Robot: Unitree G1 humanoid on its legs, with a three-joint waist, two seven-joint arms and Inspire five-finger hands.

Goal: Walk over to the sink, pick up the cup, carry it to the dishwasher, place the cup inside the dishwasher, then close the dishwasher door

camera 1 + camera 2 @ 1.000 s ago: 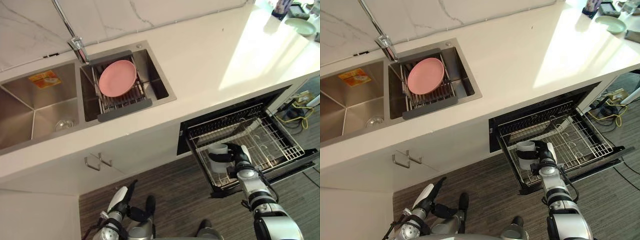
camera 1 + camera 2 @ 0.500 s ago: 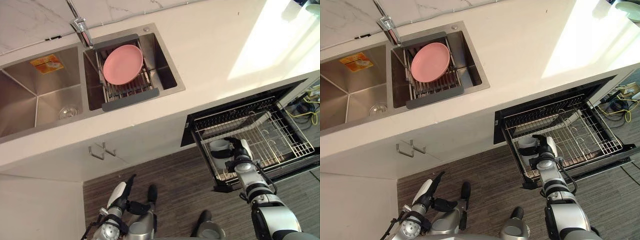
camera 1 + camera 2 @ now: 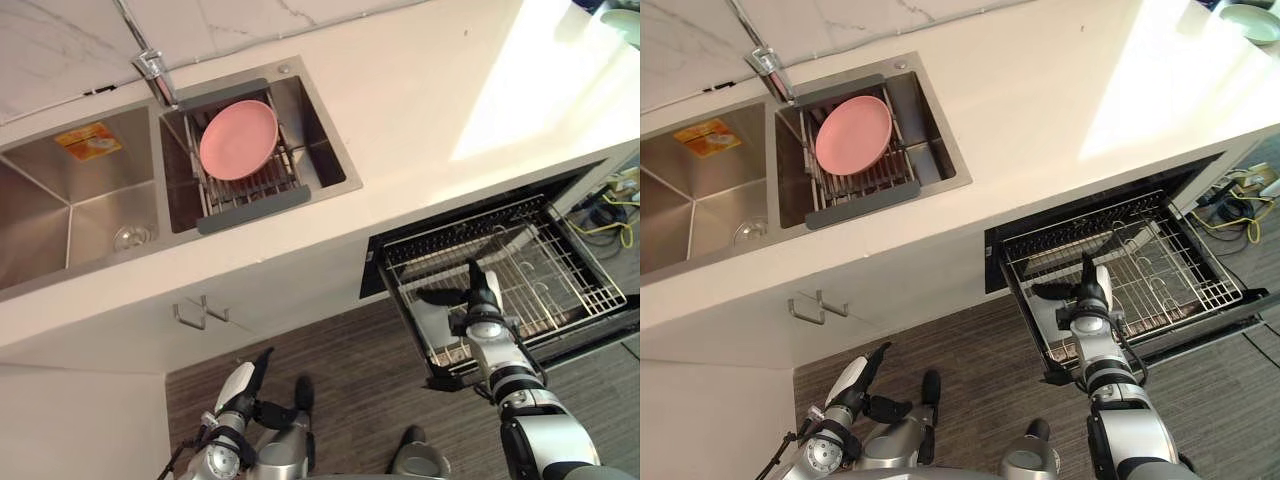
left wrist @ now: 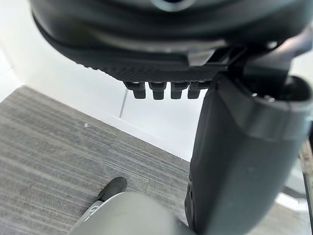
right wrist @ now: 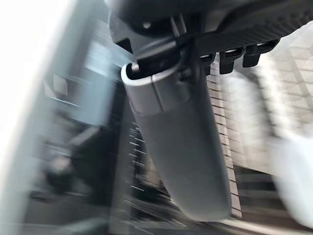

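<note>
white table (image 3: 430, 110) overhangs the open dishwasher door (image 3: 575, 342) and pulled-out wire rack (image 3: 560, 275). your right hand (image 3: 477, 298) is spread, gripping nothing, just over the pale cup (image 3: 432, 322) in the rack. clip it pulling away and it may topple.

A round pink plate (image 3: 238, 139) rests on a metal wire rack (image 3: 262, 174), left of the white stone worktop's (image 3: 430, 100) bare stretch.

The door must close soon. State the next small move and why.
Probably raise the right hand clear of the dishwasher rack: its fingers are straight, holding nothing, and the cup sits in the rack's left end beneath its thumb.
</note>
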